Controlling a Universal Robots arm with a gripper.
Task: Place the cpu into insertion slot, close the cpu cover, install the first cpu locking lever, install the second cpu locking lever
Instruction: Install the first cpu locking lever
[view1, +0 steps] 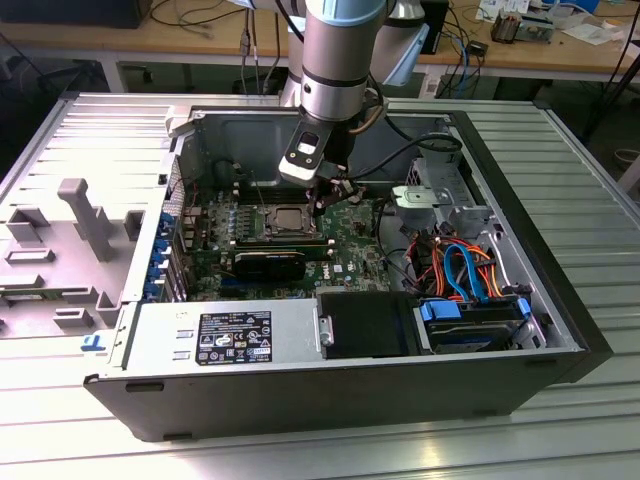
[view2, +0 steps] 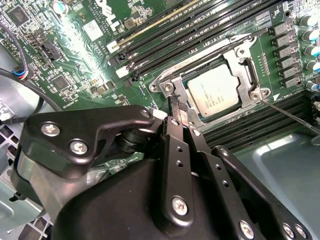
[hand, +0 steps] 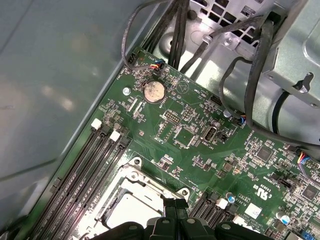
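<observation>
The cpu (view2: 216, 95), a dull silver square, lies in the insertion slot (view2: 165, 86) on the green motherboard. The cpu cover (view2: 244, 65), a thin silver frame, lies flat around it with the chip showing through its window. A thin locking lever rod (view2: 290, 118) runs from one socket corner out over the memory slots. My gripper (view2: 176, 107) has its black fingertips pressed together right at the opposite socket corner, with nothing seen between them. From outside, the gripper (view1: 322, 205) hangs just beside the socket (view1: 290, 218). In the first wrist view the gripper (hand: 175, 204) sits at the edge of the cover (hand: 137, 182).
Long black memory slots (view2: 190, 30) flank the socket on both sides. Black cable bundles (hand: 240, 75) and a metal drive cage (view1: 440, 200) stand toward the exterior view's right. The power supply (view1: 225, 335) and a drive with blue clips (view1: 470, 320) fill the case front. A coin battery (hand: 154, 92) sits on the board.
</observation>
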